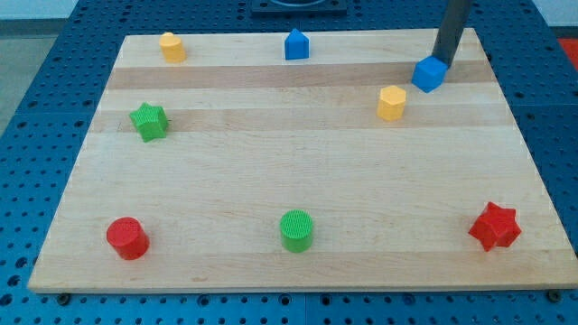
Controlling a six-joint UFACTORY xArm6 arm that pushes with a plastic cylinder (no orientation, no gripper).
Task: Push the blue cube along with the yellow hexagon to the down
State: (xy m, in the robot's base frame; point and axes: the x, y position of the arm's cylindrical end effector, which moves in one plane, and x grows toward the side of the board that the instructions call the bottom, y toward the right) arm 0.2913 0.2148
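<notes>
The blue cube [430,74] sits near the view's top right of the wooden board [298,235]. The yellow hexagon [391,103] lies just below and to the left of it, a small gap apart. My tip [443,63] is at the cube's upper right side, touching or nearly touching it. The rod rises from there out of the view's top.
A yellow block [172,46] and a blue house-shaped block [296,44] stand along the top edge. A green star [149,121] is at the left. A red cylinder [127,238], a green cylinder [296,230] and a red star [495,227] line the bottom.
</notes>
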